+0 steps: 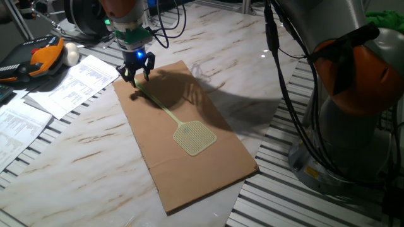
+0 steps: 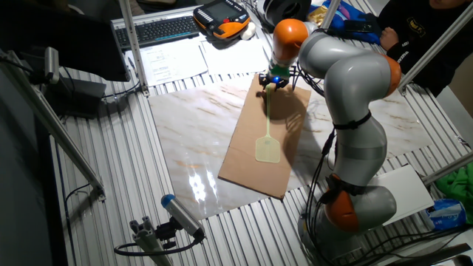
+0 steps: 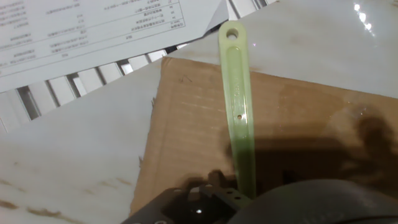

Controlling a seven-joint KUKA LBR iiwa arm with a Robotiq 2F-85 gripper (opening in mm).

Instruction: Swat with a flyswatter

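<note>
The pale yellow-green flyswatter (image 1: 194, 139) has its square mesh head lying on a brown cardboard sheet (image 1: 208, 170). Its thin handle runs up and back to my gripper (image 1: 136, 74), which is part open over the handle near its far end, above the sheet's back corner. In the other fixed view the gripper (image 2: 272, 83) sits at the sheet's far end, with the swatter head (image 2: 267, 150) nearer the middle. In the hand view the handle (image 3: 240, 106) runs up from the hand, and its end with a hanging hole sticks out past the cardboard edge. The fingers themselves show at the bottom there.
Printed papers (image 1: 69, 85) lie to the left of the cardboard on the slatted metal table, beyond the marble top (image 1: 82, 164). An orange and black pendant (image 1: 38, 60) sits at the far left. The arm's grey base (image 1: 353, 126) and cables stand at the right. A keyboard (image 2: 159, 28) lies at the far end of the table.
</note>
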